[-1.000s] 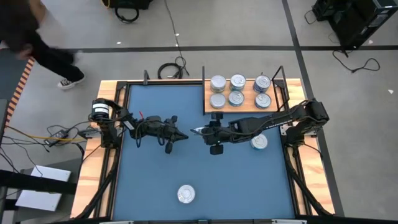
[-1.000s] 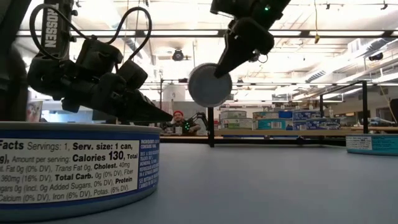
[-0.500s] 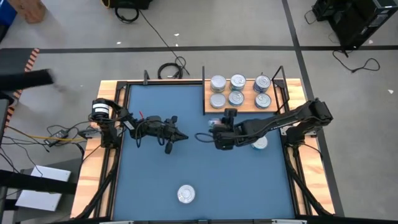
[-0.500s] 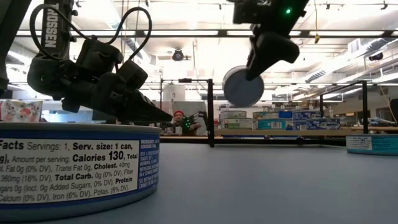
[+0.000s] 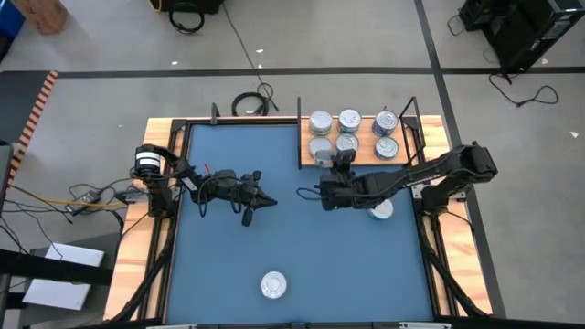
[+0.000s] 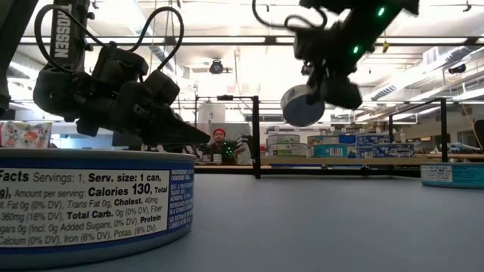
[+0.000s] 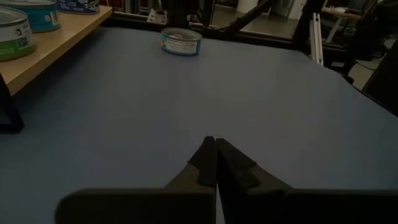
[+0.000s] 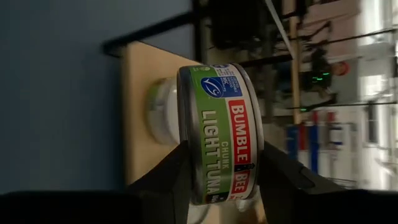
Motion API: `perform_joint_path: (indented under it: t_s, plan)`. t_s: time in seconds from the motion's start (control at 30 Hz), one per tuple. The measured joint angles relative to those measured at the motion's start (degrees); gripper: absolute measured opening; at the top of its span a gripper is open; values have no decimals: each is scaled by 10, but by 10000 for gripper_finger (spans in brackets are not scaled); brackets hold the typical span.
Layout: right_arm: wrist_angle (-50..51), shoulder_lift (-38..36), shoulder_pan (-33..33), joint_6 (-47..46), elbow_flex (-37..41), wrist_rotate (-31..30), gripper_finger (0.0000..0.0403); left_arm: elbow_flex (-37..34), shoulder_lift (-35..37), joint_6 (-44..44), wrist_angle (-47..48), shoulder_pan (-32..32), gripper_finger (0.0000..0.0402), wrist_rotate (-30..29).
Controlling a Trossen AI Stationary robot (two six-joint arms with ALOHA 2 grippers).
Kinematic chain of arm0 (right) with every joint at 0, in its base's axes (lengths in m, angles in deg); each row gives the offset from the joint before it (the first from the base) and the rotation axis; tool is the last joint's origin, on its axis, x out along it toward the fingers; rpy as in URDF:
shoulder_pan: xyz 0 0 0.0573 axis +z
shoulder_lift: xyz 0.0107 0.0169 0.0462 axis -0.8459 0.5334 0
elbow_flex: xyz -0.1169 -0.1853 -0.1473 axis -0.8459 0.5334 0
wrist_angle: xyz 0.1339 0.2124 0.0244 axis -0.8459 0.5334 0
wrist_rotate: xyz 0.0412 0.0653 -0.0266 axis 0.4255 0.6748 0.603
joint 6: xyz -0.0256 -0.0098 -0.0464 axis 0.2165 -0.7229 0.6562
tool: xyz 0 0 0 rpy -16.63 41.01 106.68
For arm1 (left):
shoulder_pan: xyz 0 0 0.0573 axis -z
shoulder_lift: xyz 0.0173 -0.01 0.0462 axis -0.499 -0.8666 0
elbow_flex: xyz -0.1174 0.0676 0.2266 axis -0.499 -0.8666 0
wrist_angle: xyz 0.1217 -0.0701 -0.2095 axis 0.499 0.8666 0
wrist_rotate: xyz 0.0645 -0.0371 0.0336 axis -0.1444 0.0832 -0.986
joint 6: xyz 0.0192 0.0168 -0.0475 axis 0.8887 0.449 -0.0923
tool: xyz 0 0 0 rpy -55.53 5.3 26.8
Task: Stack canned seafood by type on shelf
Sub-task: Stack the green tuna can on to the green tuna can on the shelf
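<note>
We see the right hand (image 5: 339, 167) gripping a tuna tin (image 8: 219, 134) on its edge, its two fingers (image 8: 163, 176) pressed against the lid and base; the green label reads Bumble Bee chunk light tuna. In the high view the hand sits just off the near edge of the wooden shelf (image 5: 361, 161), close to its left end, whereas a second ago it hung farther out over the blue mat (image 5: 274, 228), left of its present spot and well short of the shelf. In the low view the tin (image 6: 302, 105) hangs in the air above the mat and has shifted rightward across the picture over that second. The wrist camera shows the shelf end and one standing tin (image 8: 160, 112) right behind the held one.

On the shelf we count six tins (image 5: 349, 120), arranged in three pairs, unchanged from before. Another tin (image 5: 381, 209) rests on the mat beside the right arm, and one more (image 5: 272, 285) stands alone near the front of the table (image 5: 161, 265).

The left hand (image 5: 271, 201) hovers over the mid-left of the mat with its fingers (image 7: 208, 158) shut and nothing between them, in the same place as a second ago.

A brown box (image 5: 41, 15) shows at the top left corner, where earlier someone was walking past.
</note>
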Motion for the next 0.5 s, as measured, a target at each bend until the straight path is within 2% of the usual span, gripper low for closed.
perform_joint_path:
  t_s: [0.23, 0.5]
  plan:
    - [-227, 0, -70, 160, 90, -7, 143, 0, 0, 0, 3, 0, 5, -1]
    - [-319, 0, -129, 232, 127, 61, 143, 0, 0, 2, 4, -1, 5, -2]
